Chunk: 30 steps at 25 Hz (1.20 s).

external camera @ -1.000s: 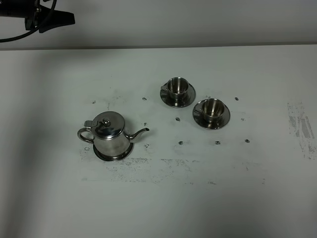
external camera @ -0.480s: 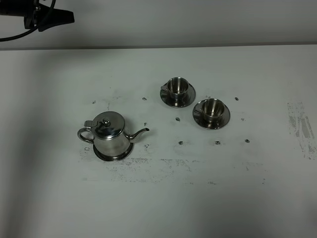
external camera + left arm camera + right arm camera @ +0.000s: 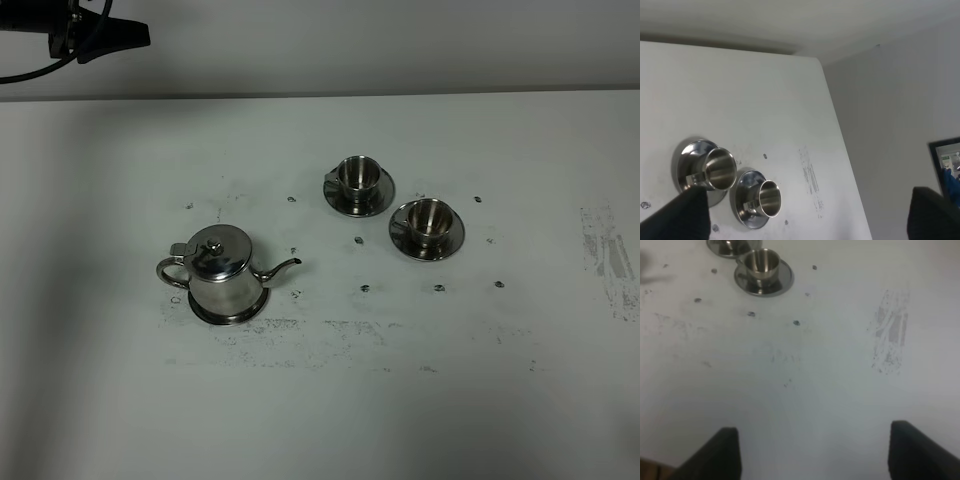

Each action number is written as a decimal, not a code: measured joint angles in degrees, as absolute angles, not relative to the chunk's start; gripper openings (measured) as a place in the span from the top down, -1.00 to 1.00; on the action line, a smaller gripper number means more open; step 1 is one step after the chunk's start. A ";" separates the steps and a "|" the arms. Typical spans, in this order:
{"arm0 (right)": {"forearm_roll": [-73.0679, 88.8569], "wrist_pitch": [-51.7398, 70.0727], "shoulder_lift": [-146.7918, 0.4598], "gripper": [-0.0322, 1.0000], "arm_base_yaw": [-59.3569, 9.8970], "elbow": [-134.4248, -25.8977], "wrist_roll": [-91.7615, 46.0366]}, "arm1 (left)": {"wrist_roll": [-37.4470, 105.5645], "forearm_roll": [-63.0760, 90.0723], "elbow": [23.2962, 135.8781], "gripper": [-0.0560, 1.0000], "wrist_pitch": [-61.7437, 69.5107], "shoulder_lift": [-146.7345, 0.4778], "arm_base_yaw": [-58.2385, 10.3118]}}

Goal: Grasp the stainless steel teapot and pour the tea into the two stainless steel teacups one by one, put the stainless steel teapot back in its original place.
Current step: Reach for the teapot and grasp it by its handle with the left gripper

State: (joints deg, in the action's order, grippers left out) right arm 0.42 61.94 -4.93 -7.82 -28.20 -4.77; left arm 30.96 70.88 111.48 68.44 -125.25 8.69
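- On the counter [image 3: 480, 380], the stainless steel teapot [image 3: 222, 268] stands upright on its round coaster [image 3: 231, 316]. Its spout points toward the farther teacup [image 3: 358, 176] and the nearer teacup [image 3: 430, 217], which sit on saucers well apart from the pot.
- You have nothing in hand, so the step looks like the first reach for the pot.
- Your left pincer [image 3: 810, 215] is spread wide and empty, high beyond the counter's far corner.
- Your right pincer [image 3: 817, 452] is also parted and empty, over bare counter.
- Next, bring the left pincer down to the loop handle [image 3: 170, 272], which faces away from the cups.
- Grip it squarely; polished steel is likely to slip.
- With the lid on, you cannot see any tea.
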 joint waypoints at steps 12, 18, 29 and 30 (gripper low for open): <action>0.42 61.94 -4.93 -0.21 -7.82 -28.20 -4.77 | 30.96 65.81 111.48 -0.55 68.44 -121.20 8.69; 0.42 61.92 -4.93 -0.21 -7.82 -28.20 -4.77 | 28.66 52.85 111.48 -0.55 68.49 -112.14 8.12; 0.42 61.88 -4.93 -0.21 -7.82 -28.20 -4.77 | 13.87 10.00 111.48 -0.55 68.55 -95.42 -6.04; 0.42 61.88 -4.93 -0.21 -7.82 -28.20 -4.77 | 12.17 5.19 111.48 -0.55 68.55 -94.91 -7.26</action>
State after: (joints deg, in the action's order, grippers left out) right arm 0.42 61.88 -4.93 -7.82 -28.20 -4.77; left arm 12.17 5.19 111.48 68.55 -94.91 -7.26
